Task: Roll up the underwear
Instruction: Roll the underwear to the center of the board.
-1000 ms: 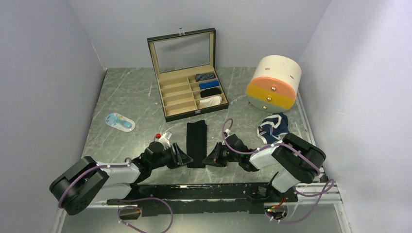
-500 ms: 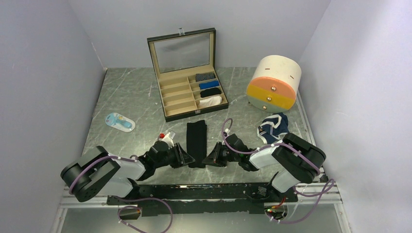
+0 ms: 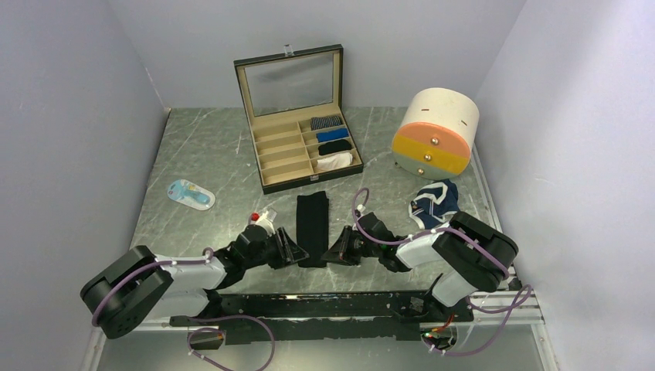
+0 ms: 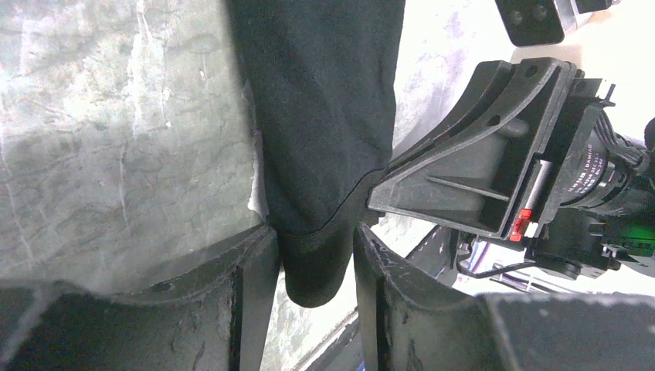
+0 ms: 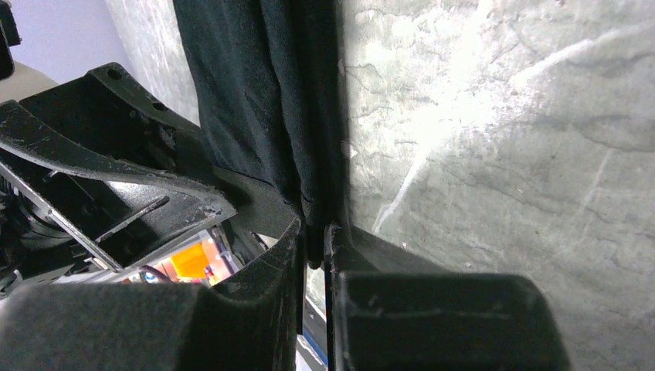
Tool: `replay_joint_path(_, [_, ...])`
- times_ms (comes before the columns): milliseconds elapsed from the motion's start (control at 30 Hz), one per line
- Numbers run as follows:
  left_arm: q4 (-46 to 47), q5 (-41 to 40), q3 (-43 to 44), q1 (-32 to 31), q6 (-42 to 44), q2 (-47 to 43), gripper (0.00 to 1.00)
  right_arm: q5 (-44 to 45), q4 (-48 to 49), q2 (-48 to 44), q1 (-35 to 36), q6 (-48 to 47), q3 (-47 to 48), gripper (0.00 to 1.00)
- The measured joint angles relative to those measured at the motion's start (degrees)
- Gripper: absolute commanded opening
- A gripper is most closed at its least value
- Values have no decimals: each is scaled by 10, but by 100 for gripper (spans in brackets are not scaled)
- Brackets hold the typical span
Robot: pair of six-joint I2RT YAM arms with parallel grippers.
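The black underwear (image 3: 313,218) lies folded into a long narrow strip on the table, running away from the arms. My left gripper (image 3: 297,251) is at its near left corner and my right gripper (image 3: 330,255) at its near right corner. In the left wrist view the black underwear's (image 4: 324,100) rounded end sits between the fingers of the left gripper (image 4: 313,232), which stand apart around it without pinching. In the right wrist view the right gripper (image 5: 315,228) is shut on a thin fold at the edge of the black underwear (image 5: 247,93). The navy underwear (image 3: 434,201) with white trim lies crumpled to the right.
An open compartment box (image 3: 282,158) at the back holds striped, blue, black and white rolled cloths. A round drawer unit (image 3: 435,133) stands back right. A blue-and-white packet (image 3: 191,193) lies at the left, and a small red-and-white fitting (image 3: 261,220) is on the left wrist.
The left arm's elbow swung right, then back left. The left jaws narrowed, then widened a little round the cloth's end. The right arm and the cloth stayed put.
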Motion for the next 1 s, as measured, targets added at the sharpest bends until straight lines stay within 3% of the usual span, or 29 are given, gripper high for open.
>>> replay_joint_path(300, [-23, -14, -1, -10, -14, -16, 49, 0, -4, -1, 0, -2, 1, 11])
replay_joint_path(600, [-28, -33, -10, -19, -33, -15, 25, 1, -5, -1, 0, -2, 1, 13])
replay_joint_path(700, [-28, -37, -10, -22, -38, -13, 15, 0, -4, -1, 0, -3, 1, 23])
replay_joint_path(767, [-27, -38, -10, -23, -40, -13, 9, -2, 0, -1, 0, -7, 1, 40])
replay_joint_path(867, [-38, -38, -1, -24, -36, -12, 5, -17, 7, -9, -1, -31, 6, 54])
replay_joint_path(1000, [-80, -40, 26, -27, -17, -10, 5, -18, -64, -35, 1, -111, 43, 60])
